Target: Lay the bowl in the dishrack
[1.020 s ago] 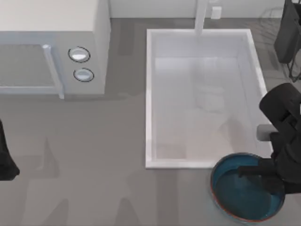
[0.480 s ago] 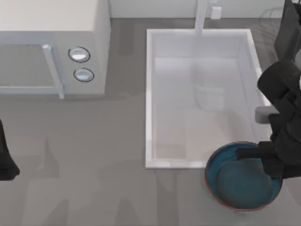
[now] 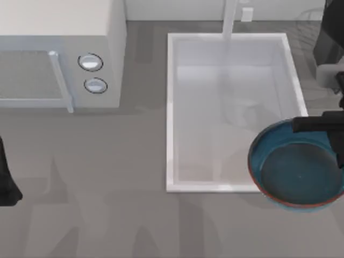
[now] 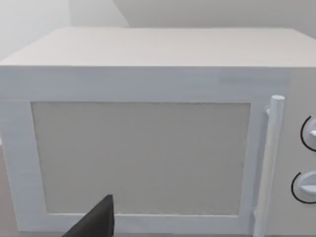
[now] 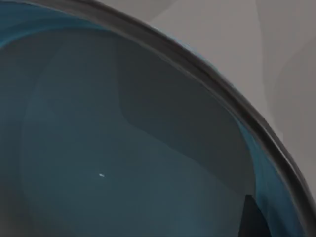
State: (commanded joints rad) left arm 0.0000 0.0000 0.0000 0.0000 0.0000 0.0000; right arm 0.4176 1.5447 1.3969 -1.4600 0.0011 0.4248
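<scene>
Grey countertop carries a white sink (image 3: 231, 113) at centre and a microwave (image 3: 59, 54) at upper left. My right gripper (image 3: 322, 129) pinches the bowl (image 3: 298, 172), now higher in the frame than before, overlapping the sink's lower right corner. My left arm (image 3: 6, 177) sits parked at the left edge.

No readable text, labels, brand names, numbers or signs appear in any view. The white microwave (image 3: 62, 54) has a plain door and two round dials (image 3: 91, 62) with no markings. The teal bowl (image 3: 297, 171), the sink (image 3: 171, 115) and the grey counter (image 3: 107, 215) carry no lettering.
</scene>
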